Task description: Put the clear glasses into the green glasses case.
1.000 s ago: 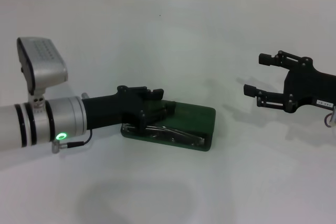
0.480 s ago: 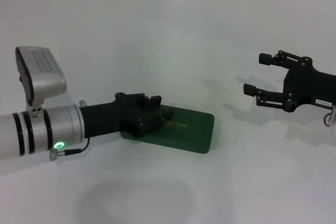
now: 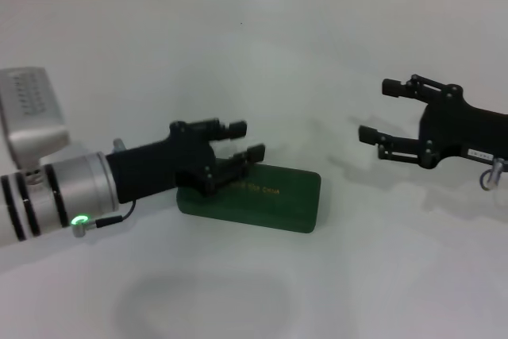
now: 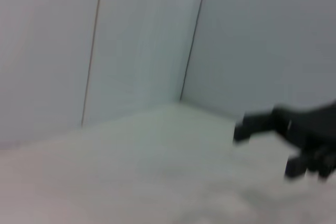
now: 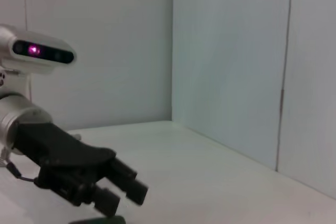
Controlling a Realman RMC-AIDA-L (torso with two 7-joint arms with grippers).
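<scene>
Now the dark green hard rectangular case (image 3: pixel 250 200) lies shut on the white counter (image 3: pixel 317 53); the left claw (image 3: pixel 242 142), part open and empty above its lid, could nudge it askew. The right claw (image 3: pixel 371 111) hangs wide, well apart.

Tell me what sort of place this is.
Probably a robot test bench, not a home or shop: a plain white table with white panelled walls behind it, two black pincers, left and right, and only a closed green glasses case.

Even, bright light falls on the white table (image 3: pixel 262 61) from above. The dark green rectangular case (image 3: pixel 270 200) and both black arms cast soft grey shadows. The left wrist view is blurred; the other views are sharper.
</scene>
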